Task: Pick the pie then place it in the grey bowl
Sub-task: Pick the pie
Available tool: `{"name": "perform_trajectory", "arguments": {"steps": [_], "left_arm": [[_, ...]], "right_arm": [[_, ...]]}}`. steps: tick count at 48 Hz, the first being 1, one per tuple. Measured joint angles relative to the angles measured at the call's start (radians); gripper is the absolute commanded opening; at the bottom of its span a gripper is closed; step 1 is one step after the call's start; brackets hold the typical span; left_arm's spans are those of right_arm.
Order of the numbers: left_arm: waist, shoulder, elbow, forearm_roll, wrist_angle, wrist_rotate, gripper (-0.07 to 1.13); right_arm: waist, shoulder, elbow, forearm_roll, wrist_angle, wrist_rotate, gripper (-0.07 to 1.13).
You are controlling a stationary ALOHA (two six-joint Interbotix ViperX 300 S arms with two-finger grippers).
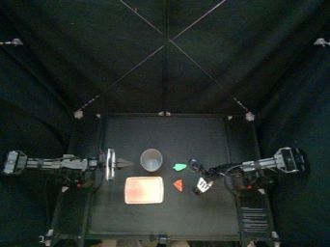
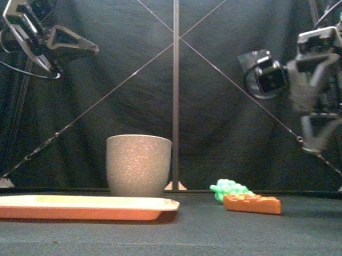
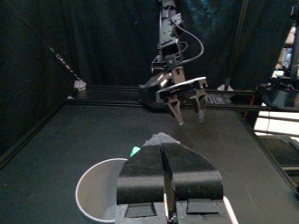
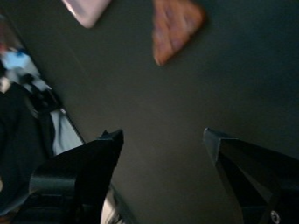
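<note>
Centrally, a flat orange-red triangular toy pie wedge (image 1: 179,182) lies on the black table (image 1: 206,135) beside a small green toy (image 1: 182,168). The right gripper (image 4: 163,136) has its jaws spread and empty, and the left gripper (image 3: 163,144) is pressed closed.

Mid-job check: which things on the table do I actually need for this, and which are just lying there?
For the job:
- pie, the orange wedge
- grey bowl, the tall speckled cup
- right gripper, open, near the pie

Just lying about:
- green toy, beside the pie
- pink tray, in front of the bowl
- left gripper, shut, by the bowl
</note>
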Motion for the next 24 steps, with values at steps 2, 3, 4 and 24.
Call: {"name": "perform_trajectory", "arguments": {"steps": [2,3,4,24], "left_arm": [[0.002,0.0,0.002,0.0,0.0,-0.002,0.01],[0.002,0.0,0.003,0.0,0.0,0.0,0.01],[0.002,0.0,0.006,0.0,0.0,0.0,0.01],[0.011,0.0,0.032,0.0,0.0,0.0,0.01]], "right_arm": [[-0.005,0.009,-0.018,-0.048,0.026,0.058,1.06],[-0.006,0.011,-0.025,-0.071,0.032,0.084,1.06],[-0.006,0.015,-0.034,-0.097,0.037,0.114,1.06],[0.161,0.232,-0.218,-0.681,0.003,0.753,1.06]]}}
